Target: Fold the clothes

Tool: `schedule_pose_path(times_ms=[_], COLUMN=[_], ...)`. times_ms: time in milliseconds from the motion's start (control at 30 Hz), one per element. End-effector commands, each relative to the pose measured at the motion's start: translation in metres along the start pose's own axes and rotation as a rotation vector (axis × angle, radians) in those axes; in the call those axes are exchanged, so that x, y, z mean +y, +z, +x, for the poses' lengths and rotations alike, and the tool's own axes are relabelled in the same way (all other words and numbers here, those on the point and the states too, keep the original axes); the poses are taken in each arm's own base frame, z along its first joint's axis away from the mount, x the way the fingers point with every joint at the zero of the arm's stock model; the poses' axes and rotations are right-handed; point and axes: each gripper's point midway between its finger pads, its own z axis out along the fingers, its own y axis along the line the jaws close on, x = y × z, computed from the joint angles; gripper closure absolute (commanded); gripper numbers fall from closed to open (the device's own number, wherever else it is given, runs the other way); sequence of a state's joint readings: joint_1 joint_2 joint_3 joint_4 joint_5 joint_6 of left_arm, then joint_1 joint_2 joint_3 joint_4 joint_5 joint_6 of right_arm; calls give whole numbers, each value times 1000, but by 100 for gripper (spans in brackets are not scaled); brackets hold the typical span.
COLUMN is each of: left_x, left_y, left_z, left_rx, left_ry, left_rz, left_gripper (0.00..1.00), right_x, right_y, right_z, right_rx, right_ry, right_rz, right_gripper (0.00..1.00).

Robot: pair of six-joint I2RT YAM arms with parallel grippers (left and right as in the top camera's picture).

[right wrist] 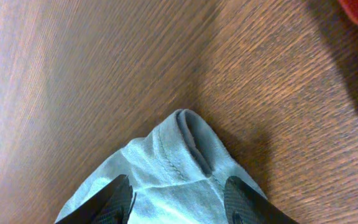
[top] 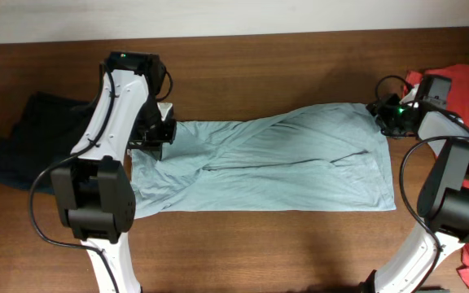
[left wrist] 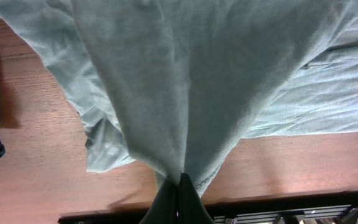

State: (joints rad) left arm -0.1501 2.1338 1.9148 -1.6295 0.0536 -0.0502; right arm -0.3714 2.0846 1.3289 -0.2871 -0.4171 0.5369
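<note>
Left end effector [left wrist: 178, 190] is pinched tight on the grey-blue T-shirt [top: 283, 167], holding a fold up; right end effector [right wrist: 179, 190] sits spread around its corner on the bench [top: 259, 244].

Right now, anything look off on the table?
Yes: the grey-blue T-shirt lies twisted, with a diagonal fold crossing its middle, not flat. The left tool pinches one end, and the cloth fans out taut from it.

Robot lab; two arms [top: 108, 122] at a wooden table [top: 259, 244].
</note>
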Motion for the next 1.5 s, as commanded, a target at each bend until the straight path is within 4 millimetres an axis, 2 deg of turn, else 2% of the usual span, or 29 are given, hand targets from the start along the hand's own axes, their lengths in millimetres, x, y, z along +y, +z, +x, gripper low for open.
schedule_pose_path(times_ms=[0, 167, 300, 433, 567, 667, 833, 900, 1000, 1033, 1100, 1233, 1300, 1467], left_x=[-3, -3, -3, -3, -3, -3, -3, -3, -3, -3, -2, -2, 3, 16], left_y=[-4, -4, -4, -4, -4, -4, -4, -4, -4, -4, -4, -4, -5, -7], left_z=[2, 1, 1, 2, 2, 2, 2, 2, 2, 2, 3, 5, 9, 15], left_rx=[-13, -17, -16, -13, -12, -12, -12, -11, -10, -10, -10, 1, 18, 37], left_ry=[-8, -7, -7, -8, -8, -8, -8, -8, -8, -8, -8, -10, -17, -32], left_rz=[14, 14, 14, 14, 14, 14, 14, 14, 14, 11, 10, 9, -5, -43], left_gripper=[100, 100, 99, 99, 99, 100, 99, 99, 99, 99, 99, 99, 99, 99], right_x=[-1, -7, -8, -1, -2, -2, 3, 12, 28, 36, 39, 34, 28, 17], right_y=[3, 13, 25, 24, 22, 22, 21, 19, 8, -2, -16, -45, -65, -91], right_z=[3, 6, 8, -1, -4, -5, -6, -8, -16, -22, -29, -35, -33, -20], right_rx=[4, 7, 9, -23, -26, -27, -24, -14, -10, -11, -19, -27, -19, 27], right_ry=[-19, -21, -25, -42, -28, -28, -34, -39, -47, -50, -43, -44, -66, -85], right_rz=[11, 37, 24, -8, -20, -20, -49, -90, -169, -206, -221, -200, -177, -134], right_gripper=[47, 48, 53, 61, 70, 72, 96, 96, 96, 96, 96, 96, 96, 96])
